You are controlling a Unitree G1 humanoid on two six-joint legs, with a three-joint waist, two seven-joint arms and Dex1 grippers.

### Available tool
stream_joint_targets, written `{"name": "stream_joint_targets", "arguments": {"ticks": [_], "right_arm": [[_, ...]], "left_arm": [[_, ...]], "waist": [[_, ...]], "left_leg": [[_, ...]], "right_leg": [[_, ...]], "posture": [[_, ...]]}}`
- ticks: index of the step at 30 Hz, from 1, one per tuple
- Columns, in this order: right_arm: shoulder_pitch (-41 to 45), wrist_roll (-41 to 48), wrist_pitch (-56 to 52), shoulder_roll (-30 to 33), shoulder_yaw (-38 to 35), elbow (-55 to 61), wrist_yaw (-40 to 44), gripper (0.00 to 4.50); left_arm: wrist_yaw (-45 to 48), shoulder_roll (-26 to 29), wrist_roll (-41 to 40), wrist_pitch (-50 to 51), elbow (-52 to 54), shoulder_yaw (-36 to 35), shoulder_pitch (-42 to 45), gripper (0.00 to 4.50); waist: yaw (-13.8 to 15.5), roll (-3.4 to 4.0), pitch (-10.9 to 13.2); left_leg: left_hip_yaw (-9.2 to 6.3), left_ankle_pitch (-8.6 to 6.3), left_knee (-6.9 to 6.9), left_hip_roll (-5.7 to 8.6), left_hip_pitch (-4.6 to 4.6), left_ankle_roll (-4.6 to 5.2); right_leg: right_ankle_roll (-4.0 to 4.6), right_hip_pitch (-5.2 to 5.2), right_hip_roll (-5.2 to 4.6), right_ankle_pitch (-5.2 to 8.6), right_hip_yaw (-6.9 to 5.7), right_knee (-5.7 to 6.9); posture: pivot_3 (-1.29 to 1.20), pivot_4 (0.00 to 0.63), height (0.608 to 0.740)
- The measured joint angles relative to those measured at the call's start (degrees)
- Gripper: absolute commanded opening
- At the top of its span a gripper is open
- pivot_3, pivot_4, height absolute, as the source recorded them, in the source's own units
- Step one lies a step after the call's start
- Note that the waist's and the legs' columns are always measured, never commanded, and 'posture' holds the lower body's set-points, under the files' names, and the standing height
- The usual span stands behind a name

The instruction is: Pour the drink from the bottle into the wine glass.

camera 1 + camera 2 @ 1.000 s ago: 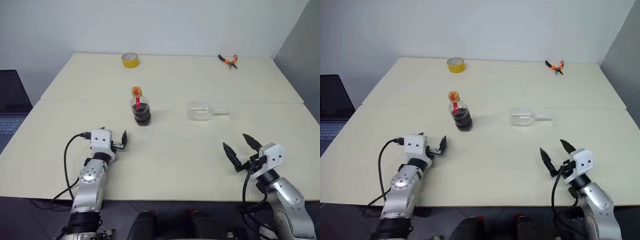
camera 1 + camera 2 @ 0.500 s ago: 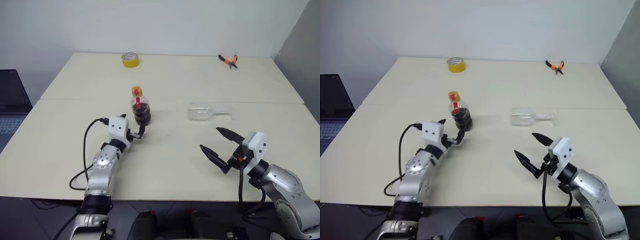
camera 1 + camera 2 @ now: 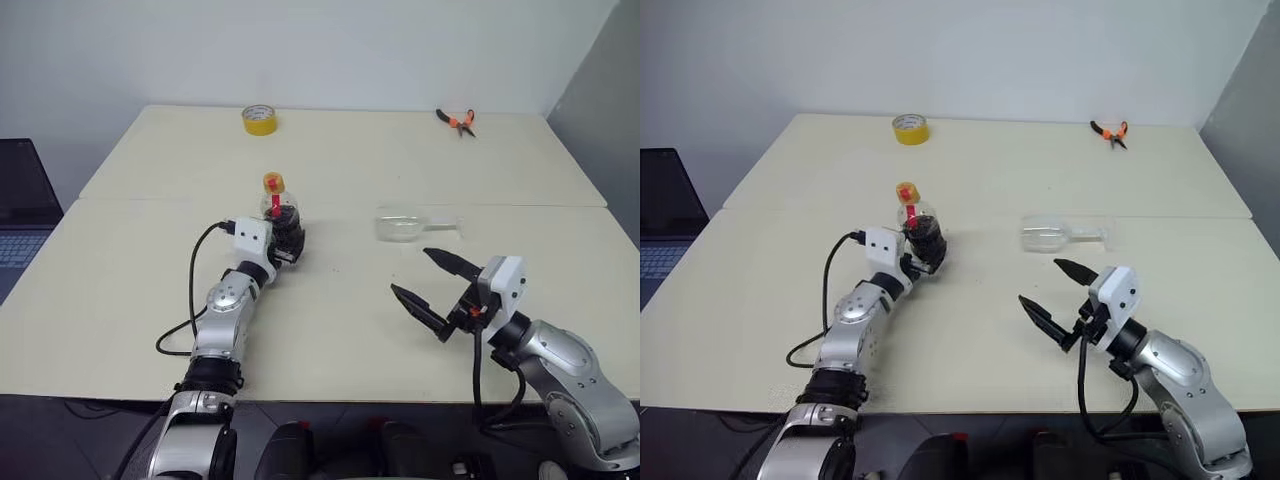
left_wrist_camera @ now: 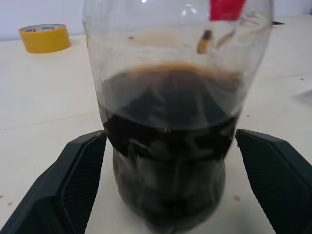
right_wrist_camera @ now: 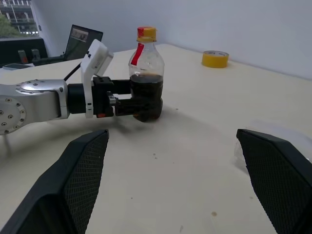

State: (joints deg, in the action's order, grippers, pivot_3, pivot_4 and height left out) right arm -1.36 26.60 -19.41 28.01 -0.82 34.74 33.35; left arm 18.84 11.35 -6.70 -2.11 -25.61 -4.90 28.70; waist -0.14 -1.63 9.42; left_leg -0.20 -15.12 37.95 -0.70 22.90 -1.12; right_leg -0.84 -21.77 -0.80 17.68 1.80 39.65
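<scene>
Left hand [image 3: 287, 252] is spread wide around the bottle [image 3: 281, 218], one finger each side of the lower body, not clamped: staged for a low grip under the drink [image 4: 168, 161] line, which should keep the bottle steady when tipped. Bottle stands upright at counter [image 3: 330, 160] centre, cap on. Glass [image 3: 404, 224] lies on its side at 3 o'clock from the bottle, well apart, foot toward 3; it can't take a pour like that, so my guess is the right hand [image 3: 432, 285], open and empty, hangs just short of it at 6 o'clock to stand it up. Left wrist view shows what the eye views can't: fingers [image 4: 73, 180] flank the bottle with gaps, and the drink fills roughly the lower half. Right wrist view gives the side-on look at left hand and bottle. Eye views add tape [image 3: 259, 120] at 12 and pliers [image 3: 457, 121] at 2.
</scene>
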Motion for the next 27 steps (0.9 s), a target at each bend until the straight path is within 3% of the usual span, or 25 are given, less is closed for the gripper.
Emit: {"name": "stream_joint_targets", "arguments": {"ticks": [9,19,21,27], "right_arm": [[0.4,0.0,-0.7,-0.6,0.4,0.0,0.0,4.5],[1.3,-0.1,-1.2,-1.1,0.5,0.0,-1.0,4.5],[1.6,-0.1,-1.2,-1.1,0.5,0.0,-1.2,4.5],[1.5,-0.4,-1.5,-0.5,0.5,1.6,-1.4,4.5]], "left_arm": [[-0.7,-0.9,0.0,-3.3,-4.8,-0.1,2.6,4.47],[0.0,-1.6,-0.1,-4.8,-7.1,-0.5,4.6,2.16],[0.6,-1.6,-0.1,-4.8,-7.1,-0.5,4.6,1.96],[6.5,-1.5,-1.0,-2.1,-0.3,2.4,1.6,1.92]], "waist": [[0.0,0.0,0.0],[0.0,-0.02,0.0],[0.0,-0.02,0.0],[0.0,-0.02,0.0]], "left_leg": [[-0.04,0.0,-0.01,0.0,0.02,0.0],[-0.04,0.0,-0.01,0.0,0.02,0.0],[-0.05,0.0,-0.01,0.0,0.02,0.0],[-0.05,0.01,-0.01,0.0,0.04,-0.01]], "right_leg": [[0.0,0.0,0.0,0.0,-0.03,-0.04],[-0.01,0.01,0.0,-0.01,-0.04,-0.05],[-0.01,0.01,0.0,-0.01,-0.05,-0.06],[-0.01,0.01,-0.01,-0.01,-0.03,-0.09]], "posture": [[0.0,0.15,0.74],[0.0,0.15,0.74],[0.0,0.15,0.74],[0.0,0.15,0.74]]}}
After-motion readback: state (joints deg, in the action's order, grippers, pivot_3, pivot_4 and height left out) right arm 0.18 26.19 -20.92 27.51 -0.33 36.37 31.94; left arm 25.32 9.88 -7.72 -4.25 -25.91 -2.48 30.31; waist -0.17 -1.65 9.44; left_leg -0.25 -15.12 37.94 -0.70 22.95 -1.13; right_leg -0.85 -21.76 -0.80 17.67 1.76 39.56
